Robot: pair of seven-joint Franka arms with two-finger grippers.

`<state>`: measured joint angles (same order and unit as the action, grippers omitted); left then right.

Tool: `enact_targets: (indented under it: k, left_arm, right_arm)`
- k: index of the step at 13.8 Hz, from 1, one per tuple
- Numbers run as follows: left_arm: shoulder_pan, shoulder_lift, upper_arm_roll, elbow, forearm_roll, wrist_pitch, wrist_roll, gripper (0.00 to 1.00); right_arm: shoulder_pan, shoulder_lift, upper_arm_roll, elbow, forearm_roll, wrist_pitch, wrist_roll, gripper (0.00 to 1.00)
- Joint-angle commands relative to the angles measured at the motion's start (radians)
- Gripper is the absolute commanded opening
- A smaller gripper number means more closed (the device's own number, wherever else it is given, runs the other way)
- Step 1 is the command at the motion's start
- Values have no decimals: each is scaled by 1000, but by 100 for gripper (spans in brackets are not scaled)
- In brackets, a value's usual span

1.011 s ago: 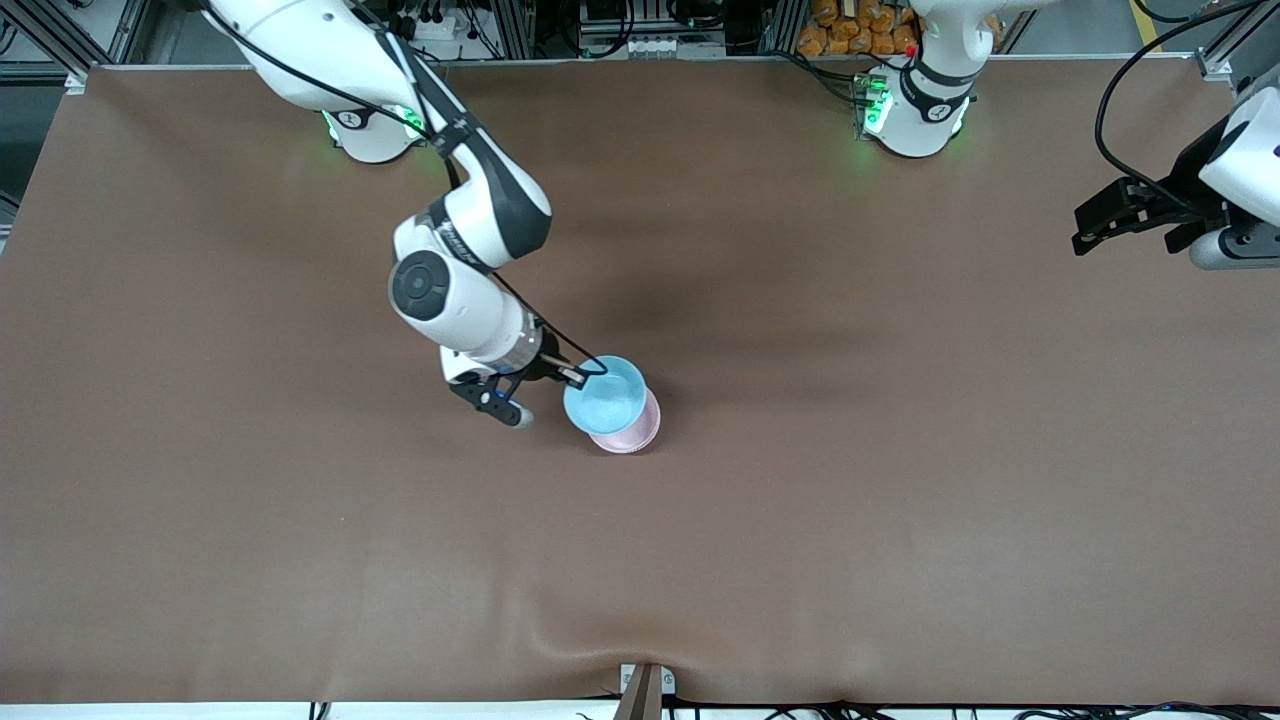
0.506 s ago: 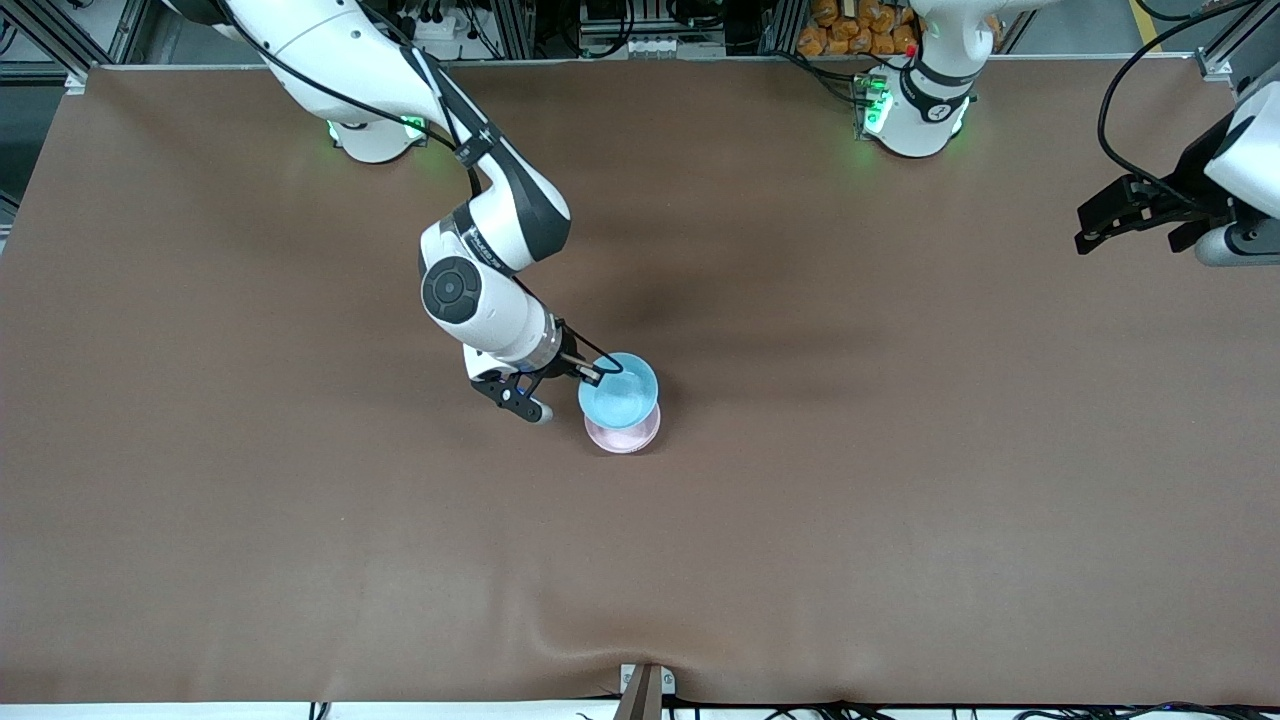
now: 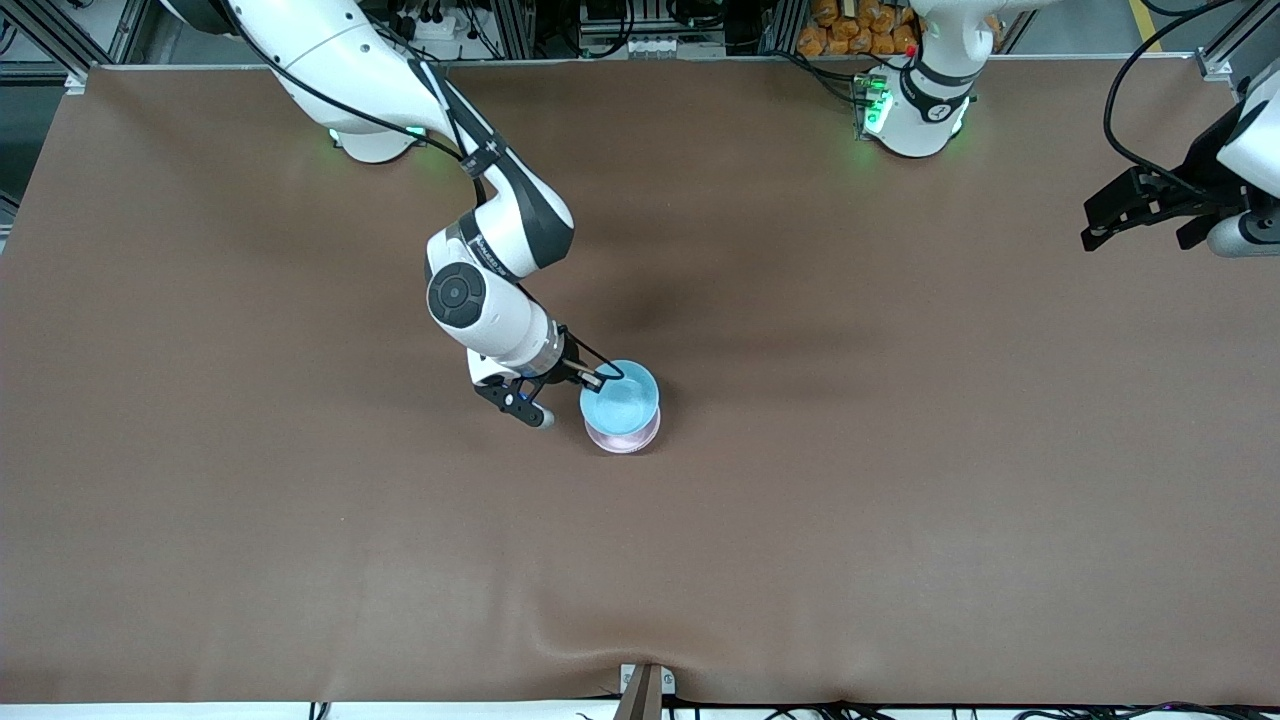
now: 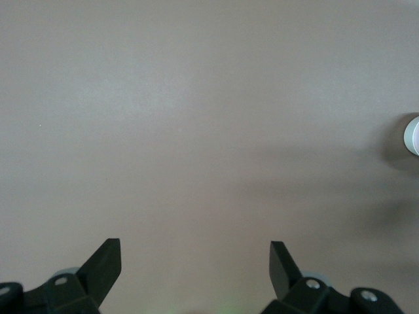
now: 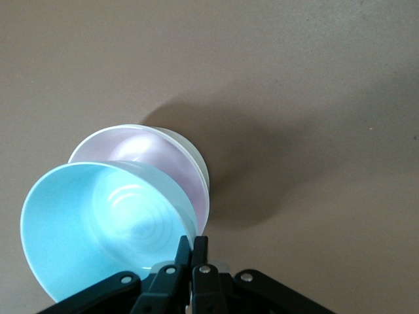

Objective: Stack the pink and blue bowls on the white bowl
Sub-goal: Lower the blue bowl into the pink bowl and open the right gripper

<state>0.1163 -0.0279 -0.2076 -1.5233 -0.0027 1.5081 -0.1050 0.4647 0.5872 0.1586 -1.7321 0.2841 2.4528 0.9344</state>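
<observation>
My right gripper (image 3: 598,378) is shut on the rim of the light blue bowl (image 3: 620,395) near the table's middle. In the right wrist view its fingers (image 5: 192,245) pinch the rim, and the blue bowl (image 5: 98,222) hangs tilted over the pink bowl (image 5: 150,147). The pink bowl sits nested in the white bowl (image 5: 201,171), of which only the outer rim shows. In the front view the pink bowl (image 3: 625,440) peeks out under the blue one. I cannot tell whether the blue bowl touches it. My left gripper (image 3: 1135,225) waits open and empty over the left arm's end of the table.
The brown table cloth (image 3: 900,450) is bare around the stack. The left wrist view shows my left gripper (image 4: 195,252) over bare cloth, with a small pale round thing (image 4: 412,135) at the picture's edge. A clamp (image 3: 645,690) sits at the table's near edge.
My right gripper has carried the blue bowl toward the left arm's end until it sits almost centred over the pink bowl. My left gripper has stayed about where it was.
</observation>
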Motion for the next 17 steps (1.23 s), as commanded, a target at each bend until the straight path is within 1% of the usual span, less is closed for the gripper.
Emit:
enact_targets:
  k: [1,12,17]
  left_arm:
    - [3,-7,-6,11,6,-20,10,100]
    - [3,-1,-6,12,6,-20,7,100]
    - [5,0,-4,12,6,-20,7,100]
  right_arm:
    - [26,26,-13,25,-16,20,12,0]
    - [15,34,-14,34,-43,37,7,0]
    - [12,36,-28,36,-45,35,4,0]
